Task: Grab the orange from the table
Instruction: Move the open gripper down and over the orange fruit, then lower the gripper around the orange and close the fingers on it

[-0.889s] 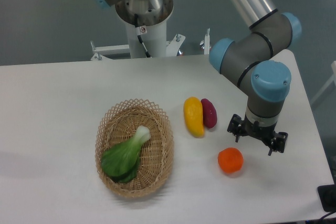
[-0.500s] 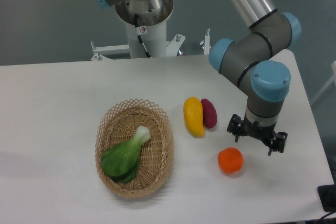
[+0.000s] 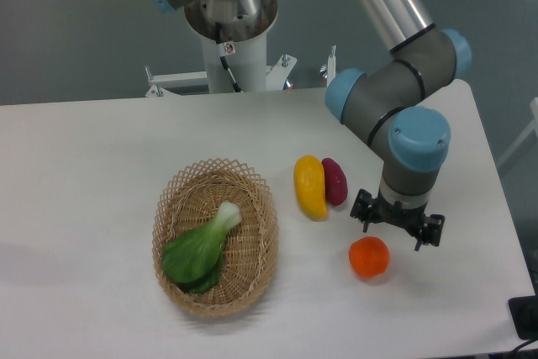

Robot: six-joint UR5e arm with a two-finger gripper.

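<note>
- The gripper (image 3: 396, 226) hangs from the arm's wrist, pointing down, its two fingers spread apart with nothing between them, so it is released.
- It sits just above and slightly right of the orange (image 3: 369, 257), with its left finger (image 3: 363, 210) close to the fruit's far edge; whether it touches the fruit cannot be told from this view.
- The orange rests on the table (image 3: 101, 166), toward the near right part of the white top, apart from the other produce.
- Above the gripper, the arm's grey wrist joint with a blue cap (image 3: 418, 139) leads up to a silver tube running off the top edge.
- Left of the gripper and farther back lie a yellow fruit (image 3: 309, 187) and a dark purple-red fruit (image 3: 334, 181), side by side and touching, the yellow one on the left.
- Farther left, a woven wicker basket (image 3: 258, 251) stands on the table, holding a leafy green vegetable (image 3: 201, 250) with a pale stalk pointing to the far right.
- Behind the table's far edge stands the robot's base column (image 3: 229, 23).
</note>
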